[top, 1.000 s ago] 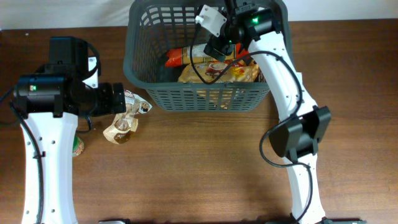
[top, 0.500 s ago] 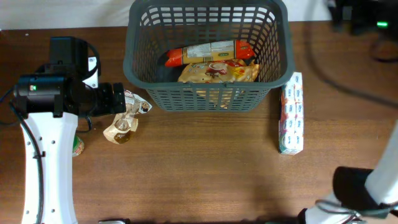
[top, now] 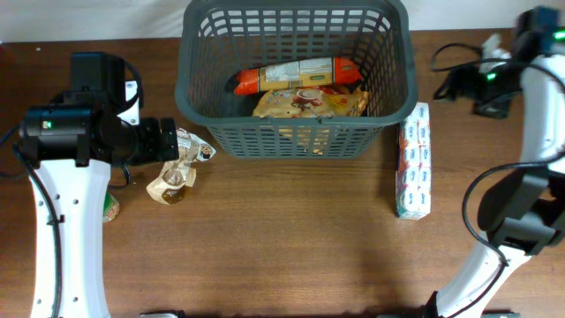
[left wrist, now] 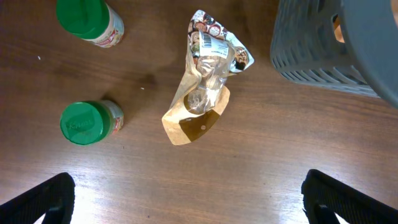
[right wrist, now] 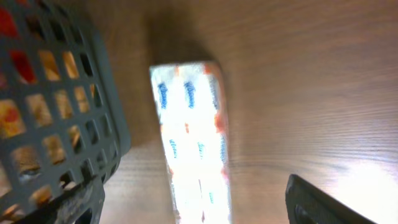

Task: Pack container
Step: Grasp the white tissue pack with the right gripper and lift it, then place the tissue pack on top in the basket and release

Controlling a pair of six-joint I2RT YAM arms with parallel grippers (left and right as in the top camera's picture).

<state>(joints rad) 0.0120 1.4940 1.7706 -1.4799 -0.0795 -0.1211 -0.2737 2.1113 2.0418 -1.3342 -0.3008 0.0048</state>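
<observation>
- Gaping wide, the left gripper (left wrist: 186, 202) and right gripper (right wrist: 199, 205) both hold nothing.
- Farther back, in the middle, sits the big dark grey plastic basket (top: 300, 140), with a long white tissue pack (top: 413, 168) just beside it.
- It is probably stiff and light; grab its thick rim.

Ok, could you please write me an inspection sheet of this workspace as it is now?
Surface: brown wooden table, grain visible.
Job's things: basket upright at the far edge, holding a red-ended roll and a yellow bag.
Clutter: pouch left of basket; green-lidded jar and second jar nearby; tissue pack beside basket's right wall.
Grippers: left gripper open, empty, by pouch; right gripper open, empty, over tissue pack.
Cables: black cable near right arm.
Surroundings: white backdrop behind table.
</observation>
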